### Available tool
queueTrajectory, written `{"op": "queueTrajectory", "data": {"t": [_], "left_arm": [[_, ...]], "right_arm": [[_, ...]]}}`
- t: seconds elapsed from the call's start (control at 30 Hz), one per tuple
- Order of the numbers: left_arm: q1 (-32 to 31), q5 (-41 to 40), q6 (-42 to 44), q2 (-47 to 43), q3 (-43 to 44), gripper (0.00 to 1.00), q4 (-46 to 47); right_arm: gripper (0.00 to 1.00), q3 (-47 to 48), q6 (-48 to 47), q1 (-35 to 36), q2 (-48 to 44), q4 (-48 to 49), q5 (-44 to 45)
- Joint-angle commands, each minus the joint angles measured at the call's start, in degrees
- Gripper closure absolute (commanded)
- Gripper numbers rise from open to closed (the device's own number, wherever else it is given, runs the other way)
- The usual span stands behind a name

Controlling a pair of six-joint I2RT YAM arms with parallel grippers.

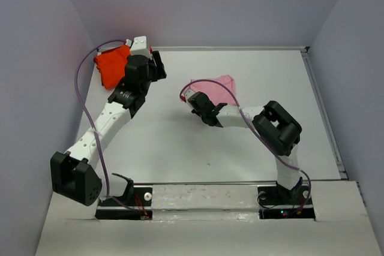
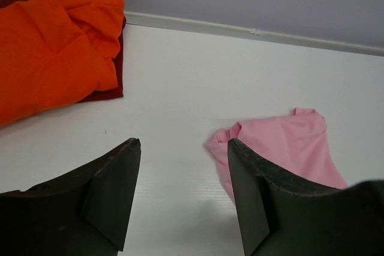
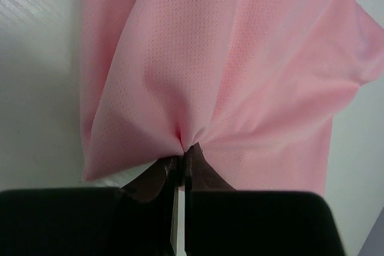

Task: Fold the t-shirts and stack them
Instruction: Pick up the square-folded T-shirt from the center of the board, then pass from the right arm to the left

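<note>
My right gripper [image 3: 182, 163] is pinched tight on a fold of the pink shirt [image 3: 240, 58], bunched at far centre. My left gripper [image 2: 183, 148] gapes wide, holding nothing. The orange shirt [image 1: 111, 67] sits far left, seemingly folded. Pink's folding and stacking are yet to do.

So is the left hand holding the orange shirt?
No, the left hand stands open above the table with nothing in it, and the orange shirt lies apart from it, farther back.

top: high, looking down | left wrist: low, far | right wrist: close-up | shared: pink t-shirt [image 2: 288, 145]
</note>
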Motion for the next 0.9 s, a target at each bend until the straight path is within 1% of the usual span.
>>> {"op": "queueTrajectory", "data": {"t": [0.0, 0.1, 0.2, 0.23, 0.3, 0.33, 0.37, 0.43, 0.57, 0.63, 0.73, 0.87], "left_arm": [[0.1, 0.6, -1.9, 1.0, 0.3, 0.31, 1.4], [-0.9, 0.8, -5.0, 3.1, -0.5, 0.31, 1.6], [-1.0, 4.0, -9.1, 5.8, -0.9, 0.31, 1.6], [-1.1, 6.2, -12.0, 6.1, -2.7, 0.31, 1.8], [-1.0, 8.5, -15.9, 5.5, -7.3, 0.31, 7.2], [-1.0, 10.3, -17.8, 5.0, -12.9, 0.31, 10.1], [-1.0, 11.6, -21.5, 4.6, -15.4, 0.30, 15.5], [-1.0, 12.1, -25.0, 5.2, -20.8, 0.23, 20.7], [-1.1, 13.2, -26.4, 7.2, -22.2, 0.18, 21.9], [-1.2, 12.9, -27.0, 7.3, -22.6, 0.18, 22.1], [-1.3, 13.4, -29.1, 7.7, -24.3, 0.18, 24.8], [-1.3, 17.1, -31.9, 9.1, -25.2, 0.18, 28.4]], "right_arm": [[1.00, 1.2, 1.2, 0.3, 0.3, -2.0, -0.7], [1.00, 2.0, 2.5, 0.3, -1.2, -3.6, -3.4], [1.00, 2.3, 3.0, -0.2, -2.4, -4.4, -4.4], [1.00, 2.6, 3.2, -0.2, -2.8, -5.2, -4.4], [1.00, 3.2, 3.3, -0.2, -3.2, -5.8, -4.3], [1.00, 3.4, 3.5, -0.7, -3.5, -6.6, -4.8], [1.00, 4.1, 3.5, -0.7, -4.2, -6.9, -4.8], [1.00, 4.3, 3.3, -0.7, -4.9, -7.7, -4.9], [1.00, 4.7, 3.0, -1.3, -6.4, -9.1, -4.8], [1.00, 4.9, 3.7, -1.8, -7.1, -9.7, -5.5], [1.00, 5.5, 5.4, -1.8, -8.0, -10.4, -7.7], [1.00, 6.3, 5.8, -1.8, -7.0, -11.8, -8.1]]}}
